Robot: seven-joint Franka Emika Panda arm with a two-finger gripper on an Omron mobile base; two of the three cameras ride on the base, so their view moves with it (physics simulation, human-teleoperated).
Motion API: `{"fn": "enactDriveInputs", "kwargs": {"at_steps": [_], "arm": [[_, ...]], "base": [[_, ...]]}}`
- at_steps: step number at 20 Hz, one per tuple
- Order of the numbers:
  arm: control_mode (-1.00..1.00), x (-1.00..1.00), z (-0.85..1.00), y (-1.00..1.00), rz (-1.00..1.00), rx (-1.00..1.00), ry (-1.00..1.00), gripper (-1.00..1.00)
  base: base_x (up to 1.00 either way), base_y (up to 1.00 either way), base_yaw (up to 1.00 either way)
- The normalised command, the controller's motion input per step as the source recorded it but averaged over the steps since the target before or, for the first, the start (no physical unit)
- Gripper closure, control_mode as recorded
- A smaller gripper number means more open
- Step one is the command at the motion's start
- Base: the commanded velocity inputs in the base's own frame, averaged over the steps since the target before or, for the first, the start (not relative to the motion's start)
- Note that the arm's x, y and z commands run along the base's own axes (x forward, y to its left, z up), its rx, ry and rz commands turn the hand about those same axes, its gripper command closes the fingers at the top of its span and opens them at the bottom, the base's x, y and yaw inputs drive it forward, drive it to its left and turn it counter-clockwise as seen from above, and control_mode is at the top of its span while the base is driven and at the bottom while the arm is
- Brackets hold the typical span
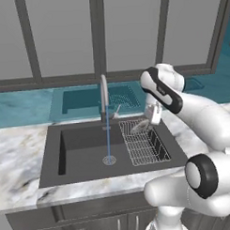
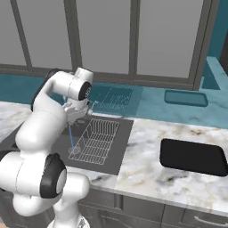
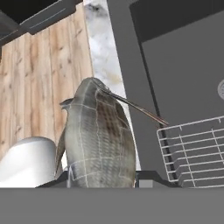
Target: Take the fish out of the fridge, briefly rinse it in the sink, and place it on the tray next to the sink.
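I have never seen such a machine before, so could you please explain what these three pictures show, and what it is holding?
It is a simulated kitchen. The white jointed machine is a robot arm; its grasping part, the end effector, is closed on a grey fish. Two pictures come from cameras on the robot's base, behind the arm to its left and right. The third comes from a camera on the hand, looking along the fish. The arm holds the fish over the dark sink, above its wire rack. Water runs from the faucet. On the marble counter beside the sink lies a black tray.
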Motion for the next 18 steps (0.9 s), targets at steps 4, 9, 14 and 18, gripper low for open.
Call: {"fn": "enactDriveInputs", "kwargs": {"at_steps": [4,9,14,18], "arm": [[-1.0,-0.02,-0.01,0.05,0.02,0.1,-0.04,1.0],[-1.0,-0.02,-0.02,-0.43,0.0,0.17,0.0,1.0],[-1.0,0.01,-0.04,-0.02,0.0,0.12,0.02,1.0],[-1.0,0.04,-0.16,0.0,0.0,0.21,0.01,1.0]], "base": [[0.0,0.0,0.0],[0.0,0.0,0.0],[0.0,0.0,0.0],[0.0,0.0,0.0]]}}
